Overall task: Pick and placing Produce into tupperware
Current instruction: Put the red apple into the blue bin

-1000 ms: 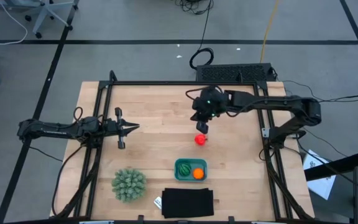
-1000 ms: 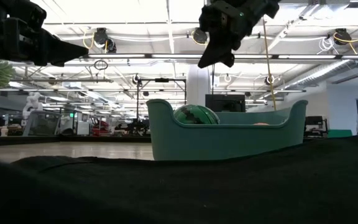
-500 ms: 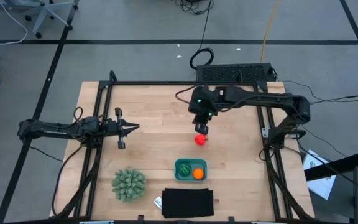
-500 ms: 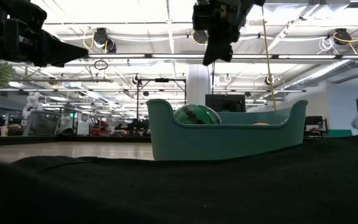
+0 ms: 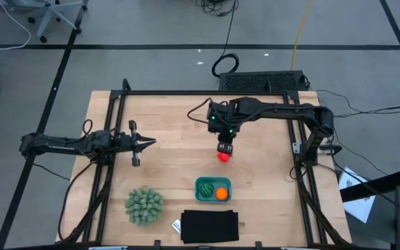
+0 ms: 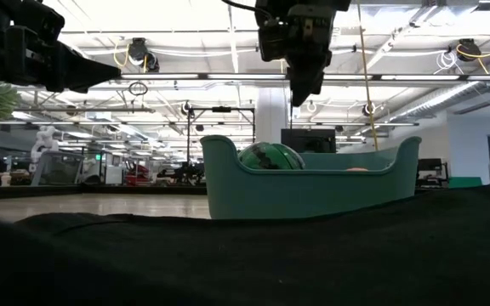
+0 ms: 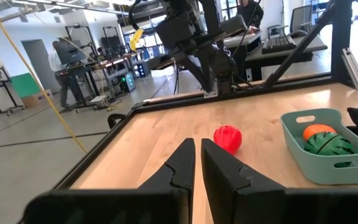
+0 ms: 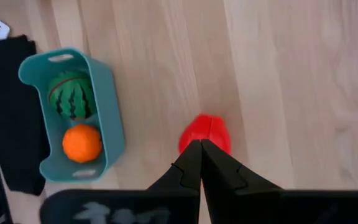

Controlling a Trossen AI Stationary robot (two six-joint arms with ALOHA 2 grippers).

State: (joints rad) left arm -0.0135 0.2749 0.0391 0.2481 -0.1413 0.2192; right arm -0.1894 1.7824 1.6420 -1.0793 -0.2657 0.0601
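Note:
A red fruit (image 5: 223, 157) lies on the wooden table, a little toward the far edge from the teal tupperware (image 5: 213, 198). Inside the tupperware sit a dark green striped ball (image 5: 205, 187) and an orange ball (image 5: 221, 194). My right gripper (image 5: 226, 146) is shut and points steeply down just above the red fruit (image 8: 207, 132), clear of it. Its shut fingertips (image 8: 199, 152) hover over the fruit's edge. At the table's left, my left gripper (image 5: 148, 142) is shut and level, pointing toward the red fruit (image 7: 227, 138).
A spiky pale-green plant (image 5: 144, 205) stands near the front left. A black flat rectangle (image 5: 210, 226) lies at the near edge, next to the tupperware. Black frame rails (image 5: 110, 160) run along the table's sides. Bare wood lies between the two grippers.
My right arm has drawn its wrist toward the table's left and tipped the gripper from a slant to pointing steeply down over the red fruit. It has stayed shut, and the fruit has not moved.

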